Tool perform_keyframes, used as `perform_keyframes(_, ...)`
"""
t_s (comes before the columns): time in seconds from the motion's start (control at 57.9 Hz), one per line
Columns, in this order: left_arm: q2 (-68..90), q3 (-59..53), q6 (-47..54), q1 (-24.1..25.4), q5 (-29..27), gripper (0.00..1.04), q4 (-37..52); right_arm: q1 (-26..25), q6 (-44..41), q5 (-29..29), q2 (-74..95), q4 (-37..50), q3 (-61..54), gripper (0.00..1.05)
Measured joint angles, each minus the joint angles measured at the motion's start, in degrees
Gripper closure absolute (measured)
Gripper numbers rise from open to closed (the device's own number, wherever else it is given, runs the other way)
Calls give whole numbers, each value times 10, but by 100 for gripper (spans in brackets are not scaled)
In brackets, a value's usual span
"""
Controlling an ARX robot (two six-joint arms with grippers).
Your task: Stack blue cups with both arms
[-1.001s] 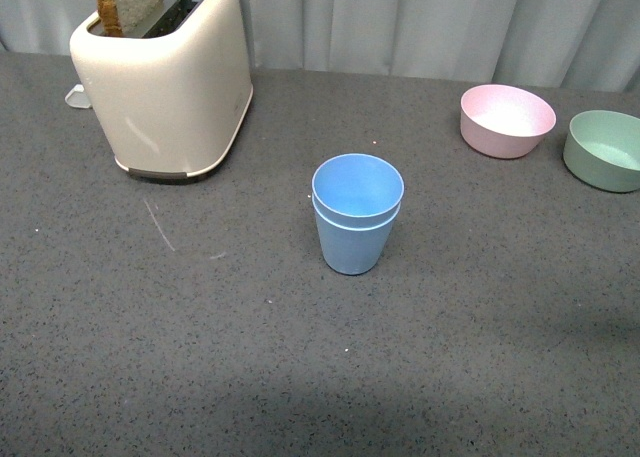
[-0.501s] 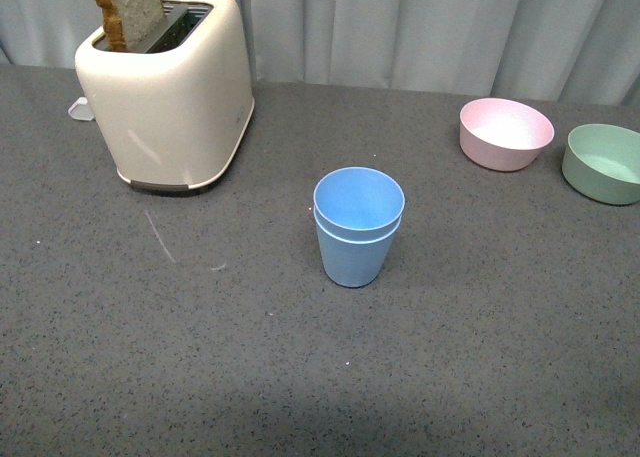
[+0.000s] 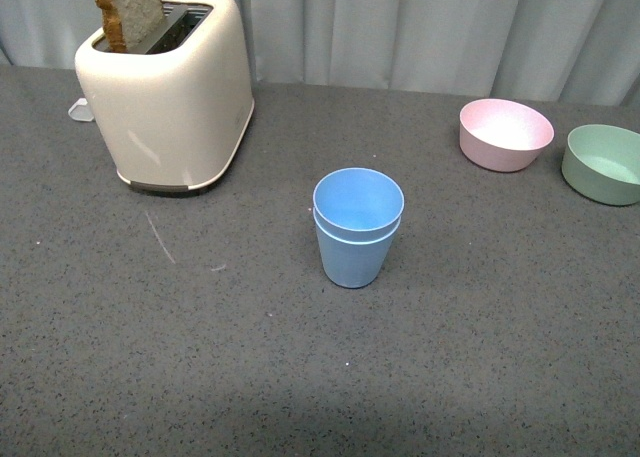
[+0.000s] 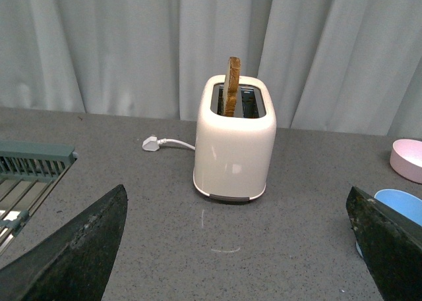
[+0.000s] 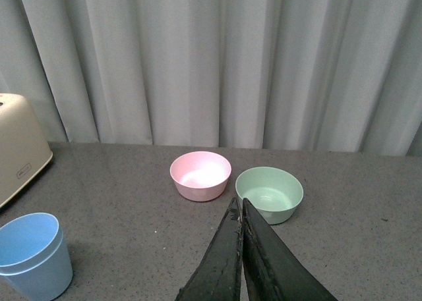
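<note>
The blue cups (image 3: 357, 227) stand nested upright on the bench (image 3: 480, 337). The left tool (image 4: 237, 248) is spread wide, holding nothing; the right tool (image 5: 241, 212) is closed and empty

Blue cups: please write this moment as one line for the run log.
blue cups: nested, upright on table | left end effector: open, empty | right end effector: shut, empty | both away from cups

Angular black left gripper (image 4: 237, 248) with fingers spread wide; angular black right gripper (image 5: 241, 212) with fingers pressed together.
</note>
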Motion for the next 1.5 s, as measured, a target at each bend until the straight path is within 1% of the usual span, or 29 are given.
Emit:
perform_keyframes(0.725, 0, 0, 0, 0, 0, 7, 0, 0, 0, 0, -158, -155, 0, 104)
perform_keyframes(0.742, 0, 0, 0, 0, 0, 7, 0, 0, 0, 0, -163, -160, 0, 104)
perform_keyframes(0.794, 0, 0, 0, 0, 0, 7, 0, 0, 0, -2, -224, -240, 0, 104)
perform_keyframes(0.811, 0, 0, 0, 0, -1, 7, 0, 0, 0, -2, -235, -251, 0, 104)
perform_keyframes(0.932, 0, 0, 0, 0, 0, 7, 0, 0, 0, -2, -256, -257, 0, 104)
perform_keyframes(0.967, 0, 0, 0, 0, 0, 7, 0, 0, 0, -2, -256, -257, 0, 99)
perform_keyframes(1.018, 0, 0, 0, 0, 0, 7, 0, 0, 0, -2, -256, -257, 0, 85)
perform_keyframes(1.07, 0, 0, 0, 0, 0, 7, 0, 0, 0, -2, -257, -257, 0, 75)
perform_keyframes(1.139, 0, 0, 0, 0, 0, 7, 0, 0, 0, -2, -257, -257, 0, 64)
perform_keyframes(1.208, 0, 0, 0, 0, 0, 7, 0, 0, 0, -2, -257, -257, 0, 46)
perform_keyframes(1.346, 0, 0, 0, 0, 0, 7, 0, 0, 0, -2, -257, -257, 0, 25)
perform_keyframes(1.433, 0, 0, 0, 0, 0, 7, 0, 0, 0, -2, -257, -257, 0, 9)
perform_keyframes(1.45, 0, 0, 0, 0, 0, 7, 0, 0, 0, -2, -257, -257, 0, 8)
perform_keyframes(1.502, 0, 0, 0, 0, 0, 7, 0, 0, 0, -2, -257, -257, 0, 9)
